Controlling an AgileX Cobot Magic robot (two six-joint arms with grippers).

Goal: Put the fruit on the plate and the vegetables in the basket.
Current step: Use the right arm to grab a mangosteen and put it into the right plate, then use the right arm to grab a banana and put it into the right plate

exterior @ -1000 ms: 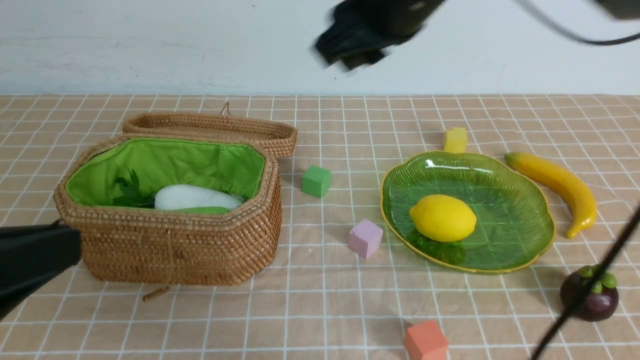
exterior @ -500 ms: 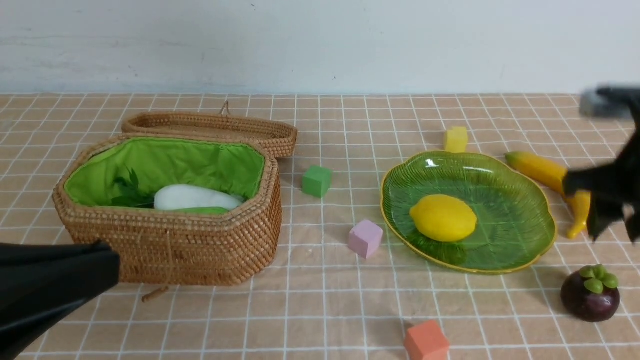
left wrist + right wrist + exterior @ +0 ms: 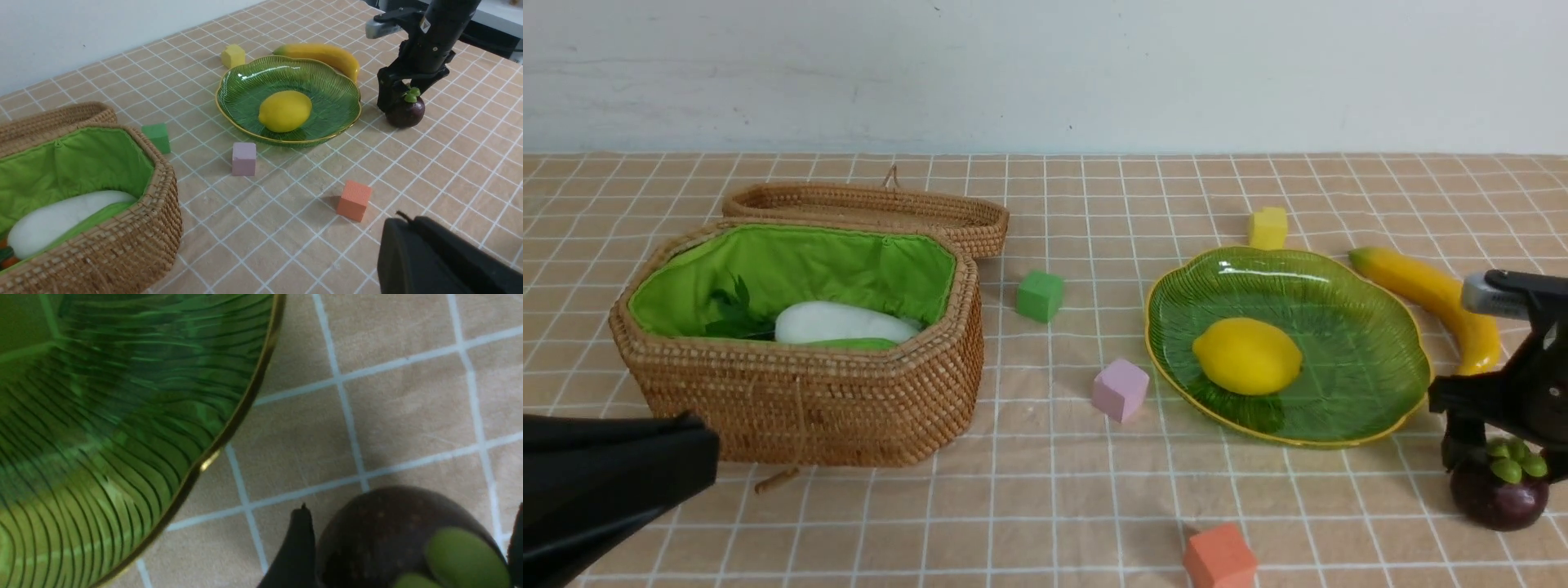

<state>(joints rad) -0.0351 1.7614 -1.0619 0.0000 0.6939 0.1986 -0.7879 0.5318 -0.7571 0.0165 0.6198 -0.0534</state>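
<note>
1. The right gripper has dropped from in front of the long yellow-orange banana onto the round dark purple mangosteen, its jaws spread either side of the fruit.
2. The mangosteen is nudged slightly to the right on the checked tablecloth, near the wide green ribbed glass plate.
3. The yellow oval lemon remains on the plate.
4. The left gripper stays before the brown wicker basket, jaws together.

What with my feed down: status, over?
Right fingers open astride mangosteen. Left fingers shut, near basket. Lemon on plate, banana off. Path to plate clear.
</note>
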